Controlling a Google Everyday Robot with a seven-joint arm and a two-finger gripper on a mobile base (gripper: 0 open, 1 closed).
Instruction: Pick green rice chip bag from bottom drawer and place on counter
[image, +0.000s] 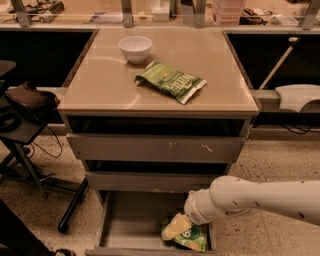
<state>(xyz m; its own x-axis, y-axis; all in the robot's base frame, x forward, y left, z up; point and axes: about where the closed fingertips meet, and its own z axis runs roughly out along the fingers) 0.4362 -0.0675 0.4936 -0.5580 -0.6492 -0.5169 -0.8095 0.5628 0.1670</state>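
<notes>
The tool (176, 226) is down in the open bottom drawer (131, 222), right over the green rice chip bag (194, 239) at its front right. It probably comes in low from the right to clear the table (100, 90) above (whether it has gripped the bag, I cannot tell).

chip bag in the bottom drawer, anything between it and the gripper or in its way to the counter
Nothing visible. The gripper is right at the chip bag in the open drawer, front right. On the counter a bowl and a longer green bag take the middle and back; its front left is bare.
</notes>
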